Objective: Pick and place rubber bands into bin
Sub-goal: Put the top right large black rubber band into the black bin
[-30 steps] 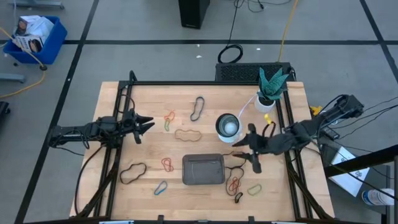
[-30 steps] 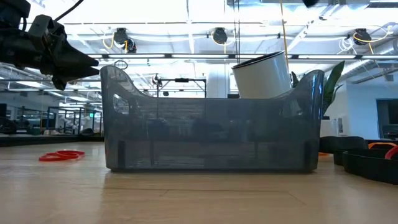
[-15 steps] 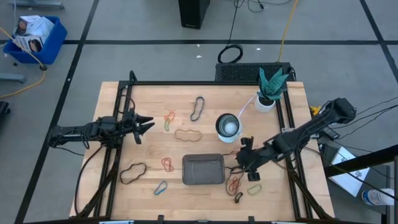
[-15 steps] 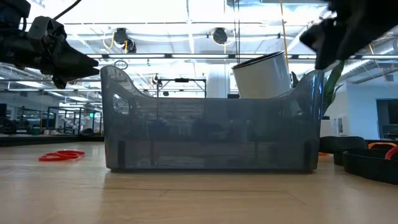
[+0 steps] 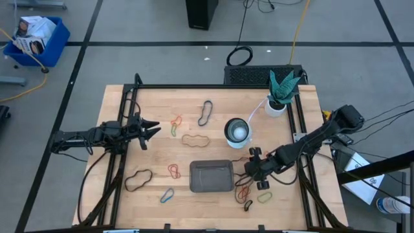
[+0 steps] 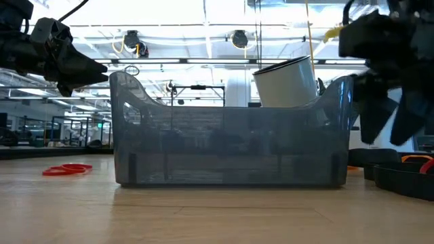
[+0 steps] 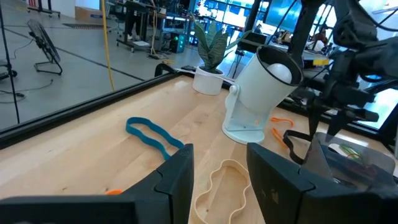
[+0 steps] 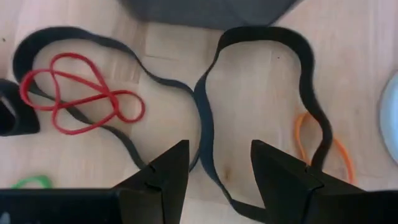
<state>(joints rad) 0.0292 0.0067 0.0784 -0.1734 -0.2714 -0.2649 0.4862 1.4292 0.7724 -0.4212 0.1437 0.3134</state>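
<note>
Rubber bands are seen scattered across the tabletop (image 5: pixel 213 97), and none lies in the bin (image 5: pixel 211 177) at lower centre of the high view, which looks empty. Right of the bin, a big black band (image 8: pixel 211 118) is spread in a wavy loop, with a tangled red band (image 8: pixel 81 93) lying over one lobe and a thin orange band (image 8: pixel 323 149) tucked under the other; a green band (image 5: pixel 264 197) sits just below them. The right gripper (image 5: pixel 252 169) is poised directly over this cluster, its fingers (image 8: pixel 155 180) parted and holding nothing, the black strand running between them in the right wrist view. These loops are judged feather-light, limp and a little grippy, lying flat on the wood, so a pinch would best be made across a single strand with the fingertips pressed right down to the surface. Because the red band overlaps the black one, both may be lifted together, or one may snag and spring off. Far across at mid-left of the high view, the left gripper (image 5: pixel 145 129) is held above the wood, fingers (image 7: pixel 180 180) apart and empty, with a tan band (image 7: pixel 221 186) and a blue band (image 7: pixel 152 134) ahead of it.
</note>
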